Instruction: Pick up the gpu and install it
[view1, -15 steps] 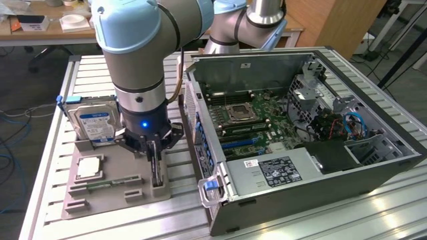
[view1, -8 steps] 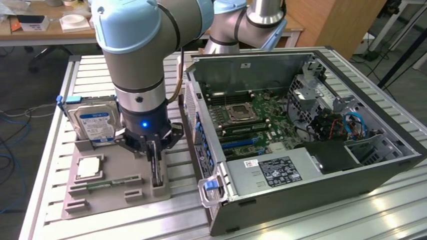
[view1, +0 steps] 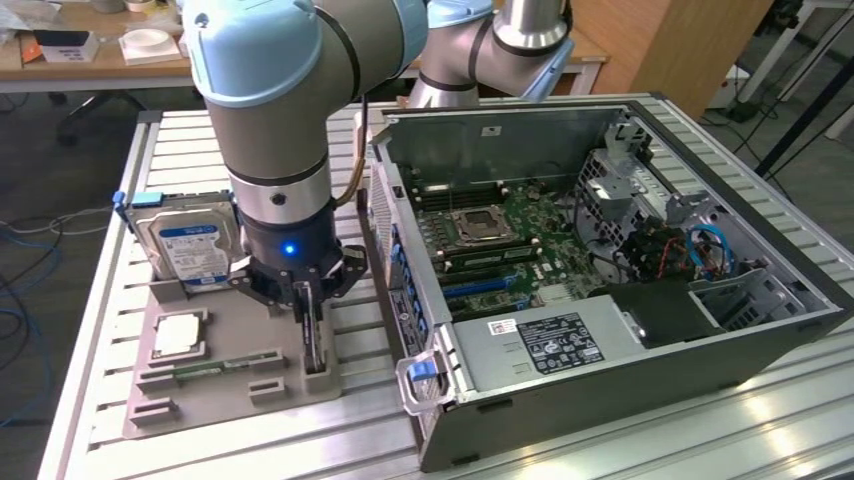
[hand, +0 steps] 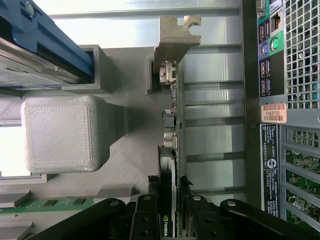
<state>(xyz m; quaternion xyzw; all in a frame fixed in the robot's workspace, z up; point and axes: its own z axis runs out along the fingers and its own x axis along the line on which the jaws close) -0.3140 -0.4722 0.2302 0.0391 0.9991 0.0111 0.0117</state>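
Observation:
The gpu (view1: 314, 340) stands on edge in a slot of the grey holder tray (view1: 227, 405), to the exterior view's left of the open computer case (view1: 587, 350). My gripper (view1: 311, 300) reaches straight down over it. In the wrist view the dark card (hand: 172, 125) runs away from me, with its silver bracket (hand: 175, 37) at the far end. My gripper (hand: 170, 205) has a black finger (hand: 146, 215) pressed against each face of the card, so it is shut on the gpu. The card still sits in its slot.
A blue-labelled hard drive (view1: 187, 250) stands upright at the tray's back, with a processor chip (view1: 178, 335) and a green memory stick (view1: 214, 368) in front of it. The case lies open with its motherboard (view1: 507, 240) exposed. Its rear panel (hand: 280, 100) is close beside the gpu.

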